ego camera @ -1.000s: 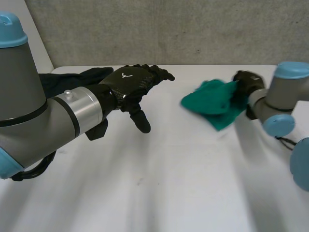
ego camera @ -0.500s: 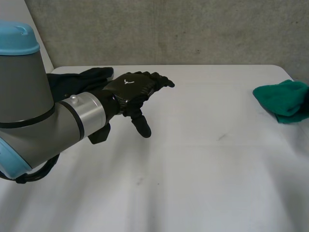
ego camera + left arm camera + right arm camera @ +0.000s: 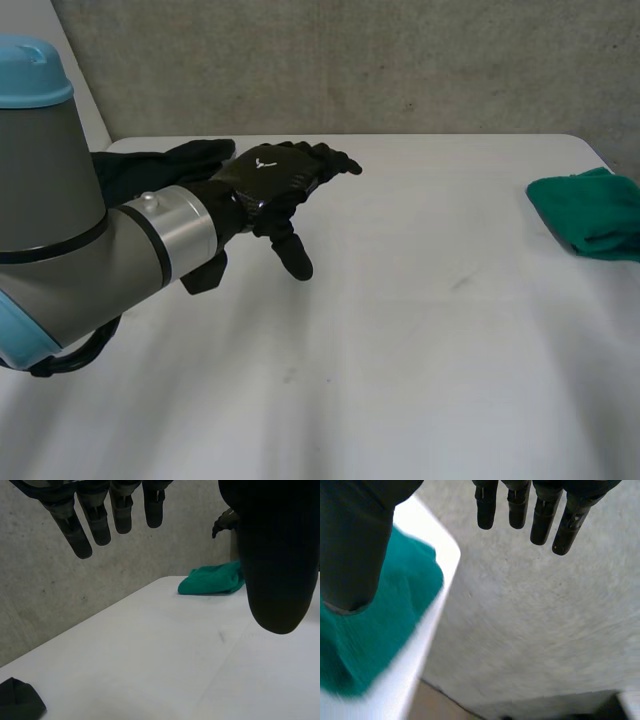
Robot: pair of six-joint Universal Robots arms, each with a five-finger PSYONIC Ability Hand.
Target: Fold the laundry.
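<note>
The bench (image 3: 400,350) is standing before a wall (image 3: 350,60). The cloth (image 3: 590,212) is lying at the right edge of the bench, toward the far corner, well apart from everything else. The left hand (image 3: 270,185) is hovering above the left part of the bench and is pointing toward the middle. Behind it, to the left, a second cloth (image 3: 150,165) is lying on the bench near the far edge. The right hand (image 3: 355,540) is hanging beside the cloth at that far corner, and it is reaching out past the bench edge.

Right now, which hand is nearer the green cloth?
Right. The right hand hovers close over the green cloth; the left hand is far across the table from it.
</note>
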